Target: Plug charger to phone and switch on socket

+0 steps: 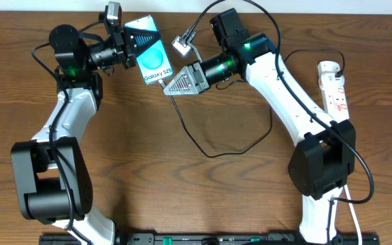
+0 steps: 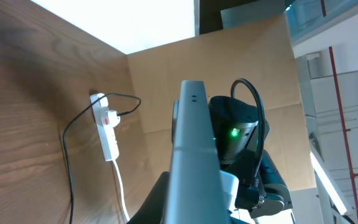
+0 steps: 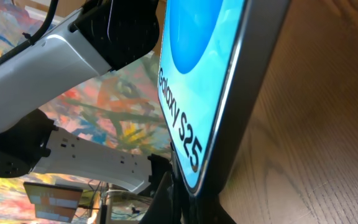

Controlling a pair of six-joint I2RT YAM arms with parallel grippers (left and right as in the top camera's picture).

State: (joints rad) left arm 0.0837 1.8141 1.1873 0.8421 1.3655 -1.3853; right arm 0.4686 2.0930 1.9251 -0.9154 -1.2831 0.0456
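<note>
My left gripper (image 1: 129,42) is shut on the phone (image 1: 154,54) and holds it tilted above the table, with its light blue "Galaxy S25" screen facing up. In the left wrist view the phone shows edge-on (image 2: 191,149). My right gripper (image 1: 166,86) is at the phone's lower end, shut on the charger's tip, which is hidden. In the right wrist view the phone's bottom edge (image 3: 229,124) meets my dark fingers (image 3: 194,208). The charger's thin black cable (image 1: 213,154) loops across the table to the white socket (image 1: 333,85) at the right edge.
The socket also shows in the left wrist view (image 2: 107,130), with the black cable (image 2: 67,168) beside it. Its white cord (image 1: 354,211) runs to the front edge. The two arm bases stand at the front left and front right.
</note>
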